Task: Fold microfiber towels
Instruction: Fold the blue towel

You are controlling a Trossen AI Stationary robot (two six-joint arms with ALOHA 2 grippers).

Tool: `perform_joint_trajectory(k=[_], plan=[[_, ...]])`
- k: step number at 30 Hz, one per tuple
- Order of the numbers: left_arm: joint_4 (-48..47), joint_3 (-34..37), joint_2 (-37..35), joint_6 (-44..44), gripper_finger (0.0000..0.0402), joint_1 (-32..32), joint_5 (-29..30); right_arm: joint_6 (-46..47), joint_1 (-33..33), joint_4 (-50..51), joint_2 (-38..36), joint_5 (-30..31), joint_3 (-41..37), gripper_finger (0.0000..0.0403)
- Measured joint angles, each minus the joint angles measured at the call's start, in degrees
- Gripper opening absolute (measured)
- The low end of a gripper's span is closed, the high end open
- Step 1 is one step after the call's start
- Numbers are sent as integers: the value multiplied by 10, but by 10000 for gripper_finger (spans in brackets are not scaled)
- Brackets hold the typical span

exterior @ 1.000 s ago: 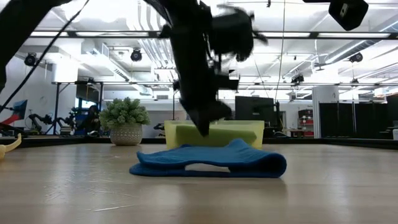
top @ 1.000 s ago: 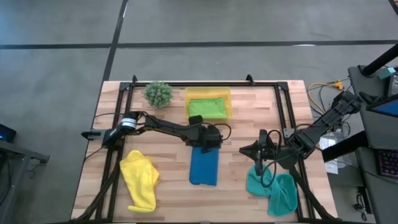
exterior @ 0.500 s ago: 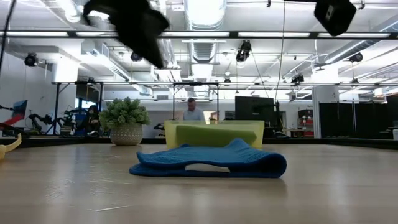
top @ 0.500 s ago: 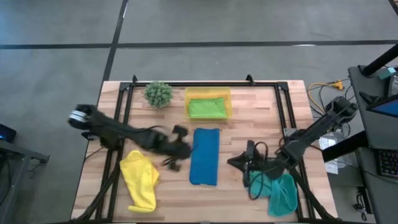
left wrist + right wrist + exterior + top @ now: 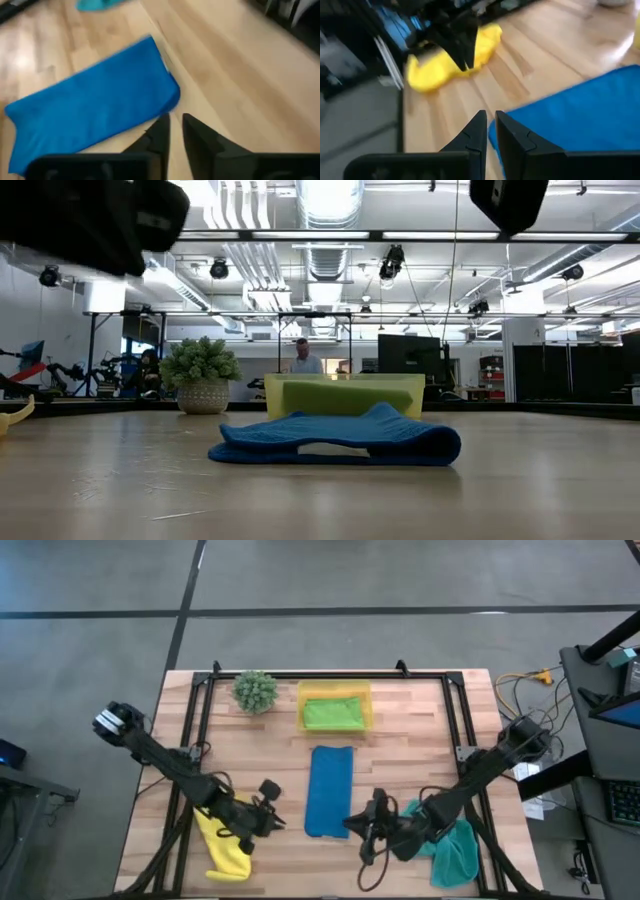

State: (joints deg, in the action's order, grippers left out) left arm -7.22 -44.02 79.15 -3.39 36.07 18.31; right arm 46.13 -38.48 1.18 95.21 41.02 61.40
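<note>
Crumpled yellow fuzzy microfiber towel (image 5: 226,837) just behind left gripper (image 5: 270,816), nearer arm; jaws nearly pressed together, empty. Right gripper (image 5: 352,823) (beside folded blue towel (image 5: 329,790)) pressed together, empty.

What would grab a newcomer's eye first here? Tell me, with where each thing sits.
First, the bright blue towel, folded into a long strip at the table's centre. On either side of its near end sit the left tool, above the crumpled yellow towel, and the right tool, beside the bunched teal towel, neither holding cloth. Behind the blue towel, a yellow tray holds the lime green towel.
</note>
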Motion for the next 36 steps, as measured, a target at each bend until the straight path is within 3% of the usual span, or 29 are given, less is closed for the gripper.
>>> perform_joint_trajectory(k=[7, 13, 19, 26, 32, 36], plan=[[46, -32, 122, -48, 155, -7, -13, 15, 9, 183, 33, -26, 79, 33], [41, -72, 180, -58, 224, -36, -115, 47, 10, 214, 25, -26, 82, 33], [35, -96, 203, -115, 233, -59, -124, 69, 10, 214, 24, -26, 78, 33], [5, -119, 233, -122, 233, -100, -123, 94, 9, 213, 24, -25, 78, 33], [-21, -140, 257, -123, 233, -135, -184, 92, 7, 214, 24, -25, 78, 33], [-50, -159, 262, -124, 233, -136, -188, 92, 7, 213, 24, -25, 78, 33]])
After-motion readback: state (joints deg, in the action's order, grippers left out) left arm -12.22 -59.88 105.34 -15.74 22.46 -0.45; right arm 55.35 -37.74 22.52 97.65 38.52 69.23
